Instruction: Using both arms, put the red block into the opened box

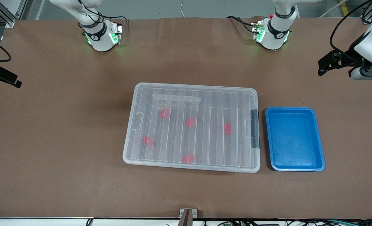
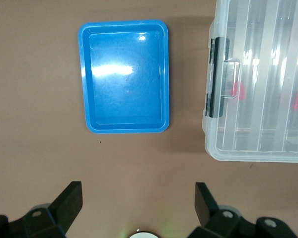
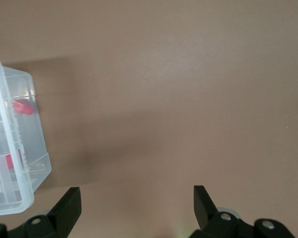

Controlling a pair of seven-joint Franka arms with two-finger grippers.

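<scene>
The clear box (image 1: 192, 86) lies mid-table with its ribbed lid on and a black latch (image 1: 254, 128) at the end toward the left arm. Several red blocks show through the lid, among them one (image 1: 190, 122) near the middle and one (image 1: 227, 128) by the latch. My left gripper (image 1: 320, 66) hangs open and empty in the air over the left arm's end of the table; its wrist view shows the open gripper (image 2: 137, 187), the box (image 2: 258, 151) and a red block (image 2: 238, 89). My right gripper (image 1: 14, 82) (image 3: 136, 190) is open and empty over the right arm's end, past the box corner (image 3: 36, 148).
An empty blue tray (image 1: 294, 108) (image 2: 82, 79) sits beside the box's latch end, toward the left arm's end. The brown table (image 1: 63, 141) surrounds both. A small metal bracket (image 1: 187, 213) sits at the table edge nearest the camera.
</scene>
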